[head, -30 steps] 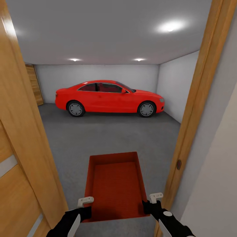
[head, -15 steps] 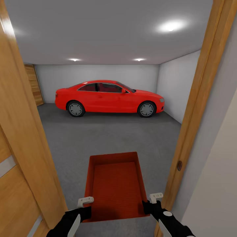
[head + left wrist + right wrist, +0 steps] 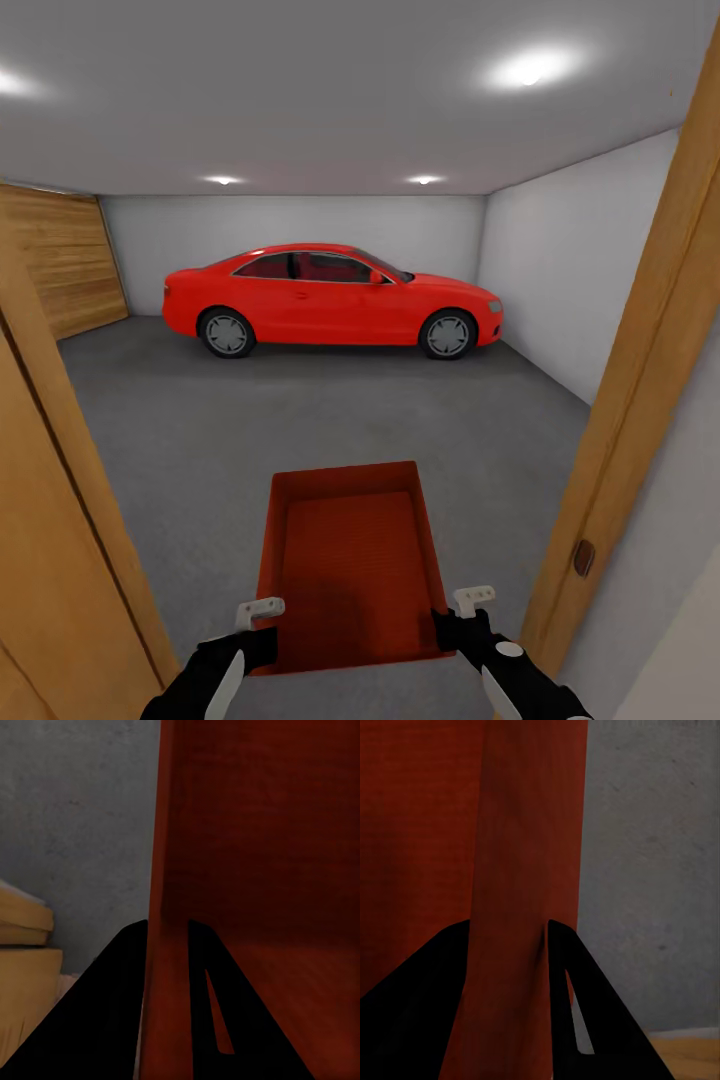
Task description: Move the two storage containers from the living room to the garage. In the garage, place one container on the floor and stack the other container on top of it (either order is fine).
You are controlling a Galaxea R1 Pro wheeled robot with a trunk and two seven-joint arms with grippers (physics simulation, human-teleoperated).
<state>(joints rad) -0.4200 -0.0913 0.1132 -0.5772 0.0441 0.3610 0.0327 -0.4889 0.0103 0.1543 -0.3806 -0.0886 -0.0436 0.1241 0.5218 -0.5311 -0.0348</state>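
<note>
Right end effector (image 3: 510, 945) clamped on orange-red container wall (image 3: 529, 832), grey floor (image 3: 652, 870) beyond

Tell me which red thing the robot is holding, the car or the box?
The box: the storage container, gripped on both side walls by the left end effector and right end effector. The car sits far off.

orange-red container (image 3: 350, 560), red car (image 3: 330, 298), grey floor (image 3: 300, 420)

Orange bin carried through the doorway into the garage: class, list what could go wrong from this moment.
1. The right gripper passes close to the wooden door frame; a sideways drift could knock the arm.
2. The bin is held only by its two side walls, each pinched between fingers; a bump might tilt or drop it.
3. The left gripper runs near the wooden door too.
</note>
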